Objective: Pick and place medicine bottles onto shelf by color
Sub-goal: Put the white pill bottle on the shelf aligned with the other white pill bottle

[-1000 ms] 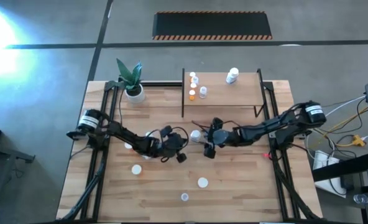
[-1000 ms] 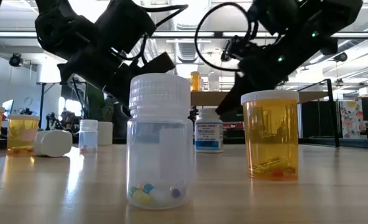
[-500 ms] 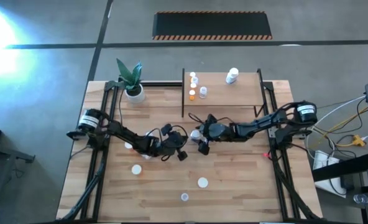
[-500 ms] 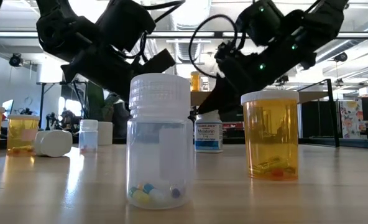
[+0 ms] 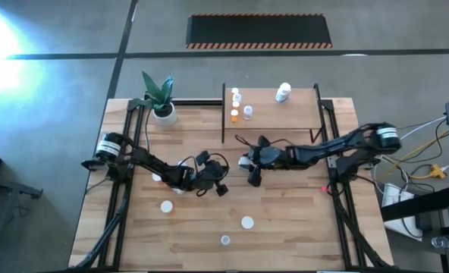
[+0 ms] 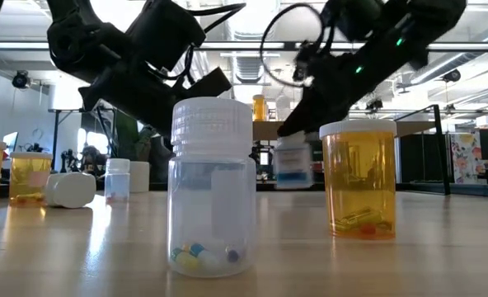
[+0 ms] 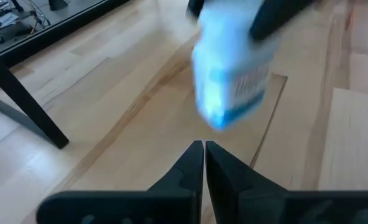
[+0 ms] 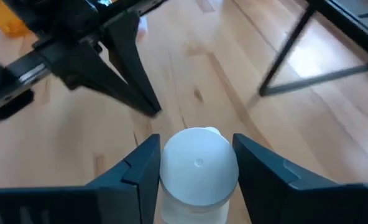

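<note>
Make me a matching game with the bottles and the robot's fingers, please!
Things:
1. white bottle with blue label
2. clear bottle
3. left gripper
4. plant pot

States:
A. fingers shut, holding nothing
B. stands nearest the low camera, coloured pills inside
C. at the table's back edge, left of the shelf
D. between the right gripper's fingers

Pairs: 1-D, 2-B, 3-A, 4-C

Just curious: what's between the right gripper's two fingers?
A white-capped bottle sits between the right gripper's fingers, seen in the right wrist view.
</note>
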Controlling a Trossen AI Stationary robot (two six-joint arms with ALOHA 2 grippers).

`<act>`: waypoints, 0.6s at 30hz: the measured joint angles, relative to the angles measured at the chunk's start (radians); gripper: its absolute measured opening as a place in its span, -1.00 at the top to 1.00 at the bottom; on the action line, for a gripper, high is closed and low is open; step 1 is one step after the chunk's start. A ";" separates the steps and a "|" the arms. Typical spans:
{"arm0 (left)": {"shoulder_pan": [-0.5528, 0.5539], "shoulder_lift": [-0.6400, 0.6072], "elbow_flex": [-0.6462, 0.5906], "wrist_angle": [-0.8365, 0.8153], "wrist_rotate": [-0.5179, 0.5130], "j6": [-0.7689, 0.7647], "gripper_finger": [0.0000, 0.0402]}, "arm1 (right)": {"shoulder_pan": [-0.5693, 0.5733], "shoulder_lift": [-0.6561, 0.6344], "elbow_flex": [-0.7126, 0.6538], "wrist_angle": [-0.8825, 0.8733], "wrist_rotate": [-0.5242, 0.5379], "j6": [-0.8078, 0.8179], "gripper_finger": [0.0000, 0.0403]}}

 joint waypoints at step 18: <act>0.000 0.000 0.003 0.017 0.004 -0.001 0.99 | -0.402 -0.650 0.178 -0.726 -0.006 -0.301 0.20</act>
